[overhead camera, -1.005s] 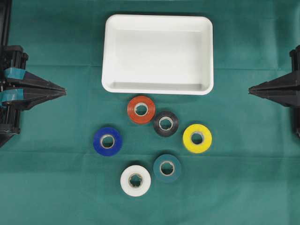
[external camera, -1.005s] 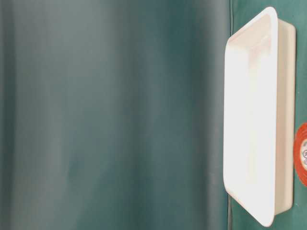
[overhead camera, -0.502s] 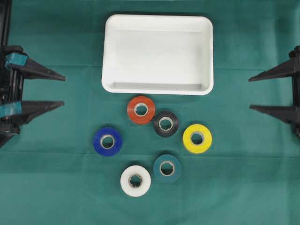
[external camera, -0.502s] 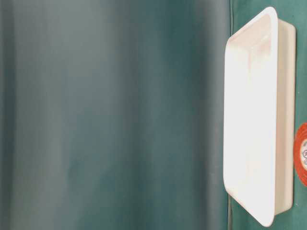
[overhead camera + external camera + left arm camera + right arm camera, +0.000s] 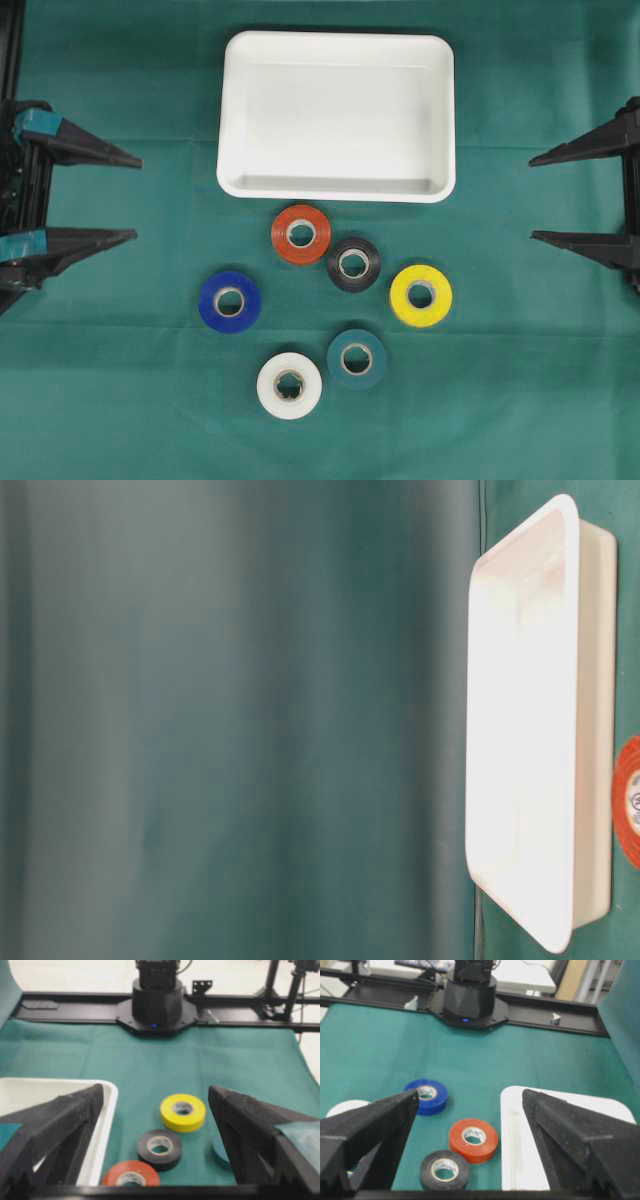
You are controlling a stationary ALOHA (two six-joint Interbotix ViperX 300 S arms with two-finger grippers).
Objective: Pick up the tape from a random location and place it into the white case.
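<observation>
Both pincers stand released, jaws spread wide and holding nothing: the left gripper (image 5: 135,197) at one edge of the cloth, the right gripper (image 5: 533,198) at the opposite edge, each pointing inward. Between them, ahead of both sets of tips and well apart from either, lie six tape rolls flat on their faces: red tape (image 5: 301,234) touching black tape (image 5: 353,264), yellow tape (image 5: 421,295) nearer the right gripper, blue tape (image 5: 229,301) nearer the left, then white tape (image 5: 289,385) and dark green tape (image 5: 356,359). Each roll is judged light, stiff and not fragile, with a smooth, possibly slippery outer band; the likely hold is across the outer wall, or one jaw in the core. The white case (image 5: 232,110) sits empty, just beyond the red tape. The green cloth (image 5: 120,400) is soft and may wrinkle. Free room surrounds most rolls.
</observation>
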